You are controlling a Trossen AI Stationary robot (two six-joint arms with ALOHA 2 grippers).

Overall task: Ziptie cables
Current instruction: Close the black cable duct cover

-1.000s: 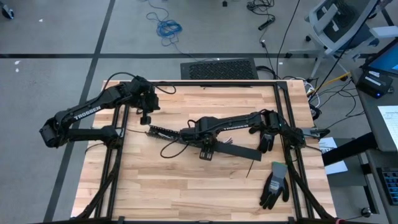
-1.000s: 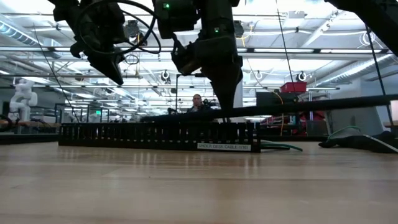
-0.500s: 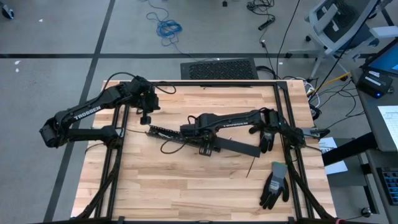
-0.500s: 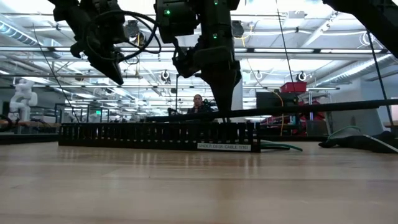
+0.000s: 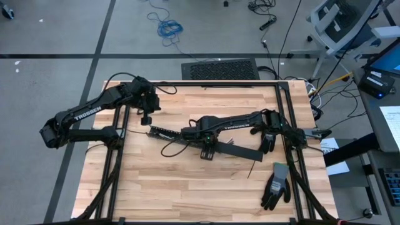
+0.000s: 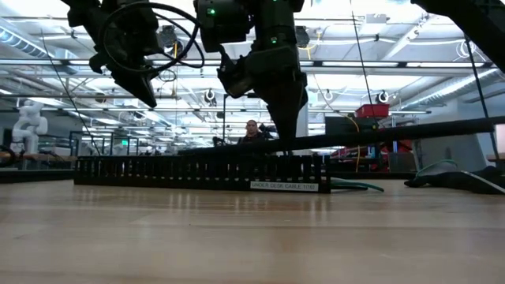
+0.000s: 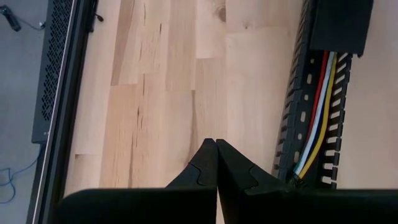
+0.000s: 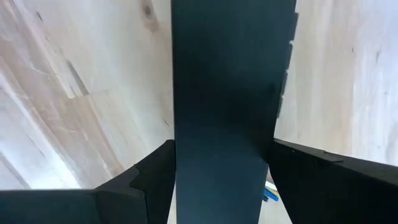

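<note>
Wood-plank surface (image 6: 252, 244), bare in the low view's foreground. Next back, centre of frame: black slotted cable tray (image 6: 197, 170) lying flat, long side to the camera.

- cables (image 7: 317, 118): red, white, yellow and blue wires lying side by side inside the tray, along its length. The high view barely shows them; there the tray runs from centre-left towards mid-frame, tilted slightly down to the right.
- left gripper (image 5: 144, 119): fingers shut tip to tip, holding nothing. It hangs above the surface just beside the tray's left end. In its wrist view the uncovered wires are close beside the fingertips, with their long axis roughly in line with the fingers.
- right gripper (image 5: 206, 149): at mid-frame in the high view, over the tray's right end. Fingers grip a flat black cover strip (image 8: 224, 93) across its width; the strip trails off to the right.
- a thin black strip (image 5: 252, 169), probably a zip tie, lies loose at lower right, with a glove (image 5: 275, 184) beyond it near the surface edge.

My read: the left arm is nearer the exposed wires and it's free, since the right is tied up with the cover. Any tie has to loop across the bundle, so square to the tray axis.

Far back: workshop hall, ceiling lights, a person seated behind the tray line.
</note>
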